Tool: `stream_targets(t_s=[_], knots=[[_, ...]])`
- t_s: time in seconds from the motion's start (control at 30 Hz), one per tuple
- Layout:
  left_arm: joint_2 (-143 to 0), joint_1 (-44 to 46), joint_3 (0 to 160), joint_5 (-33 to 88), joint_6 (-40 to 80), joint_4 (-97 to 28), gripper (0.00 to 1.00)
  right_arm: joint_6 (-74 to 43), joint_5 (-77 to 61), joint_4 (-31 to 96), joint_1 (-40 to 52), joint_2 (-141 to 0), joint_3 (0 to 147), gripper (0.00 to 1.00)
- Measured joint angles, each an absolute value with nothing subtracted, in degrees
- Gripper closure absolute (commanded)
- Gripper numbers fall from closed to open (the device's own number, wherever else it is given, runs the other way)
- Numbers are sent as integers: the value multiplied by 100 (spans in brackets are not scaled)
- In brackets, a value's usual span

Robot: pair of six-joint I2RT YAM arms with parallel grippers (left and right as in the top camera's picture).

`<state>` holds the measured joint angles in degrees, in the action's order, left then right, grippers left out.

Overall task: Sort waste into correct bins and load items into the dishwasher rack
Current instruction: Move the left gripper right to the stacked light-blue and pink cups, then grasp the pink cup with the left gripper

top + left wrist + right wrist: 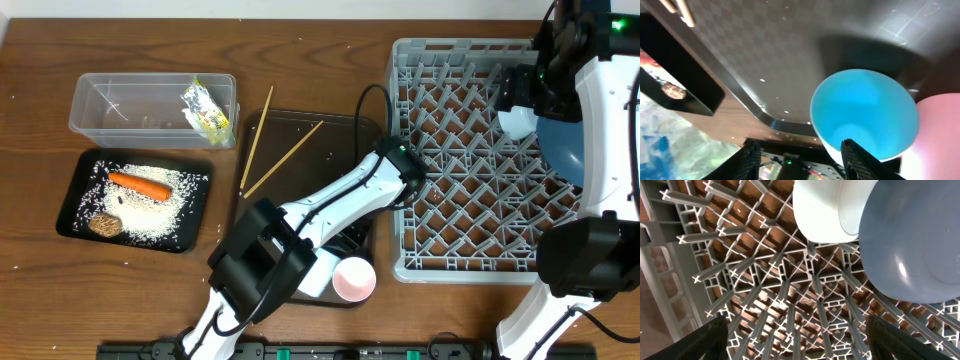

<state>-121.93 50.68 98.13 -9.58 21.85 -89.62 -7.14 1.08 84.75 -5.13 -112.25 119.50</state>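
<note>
The small light blue cup [865, 112] lies on its side on the brown serving tray [790, 45], touching the pink cup [940, 135] [353, 279]. My left gripper [806, 164] [322, 270] is open; one finger [860, 160] overlaps the blue cup's near rim, the other [752, 160] stands well clear. The chopsticks [283, 158] lie on the same tray. In the dishwasher rack [460, 200] [765, 295] sit the white bowl [832, 210] [518, 122] and the dark blue plate [915, 245] [562, 148]. My right gripper [800, 345] [515, 95] hangs open above the rack, holding nothing.
The clear tub [150, 105] holds the yellow-green wrapper [205, 110]. The black tray [75, 200] holds the carrot [140, 184], rice [160, 210] and the brown lump [104, 226]. My left arm [350, 195] crosses the serving tray.
</note>
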Motion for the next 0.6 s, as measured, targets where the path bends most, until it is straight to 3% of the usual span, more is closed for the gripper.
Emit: stream_targets(t_s=[0.6], knots=[[-12193,4901,9098,-790,2679,-8473,43,-714,108,8534,-513,-11225,11950,18]])
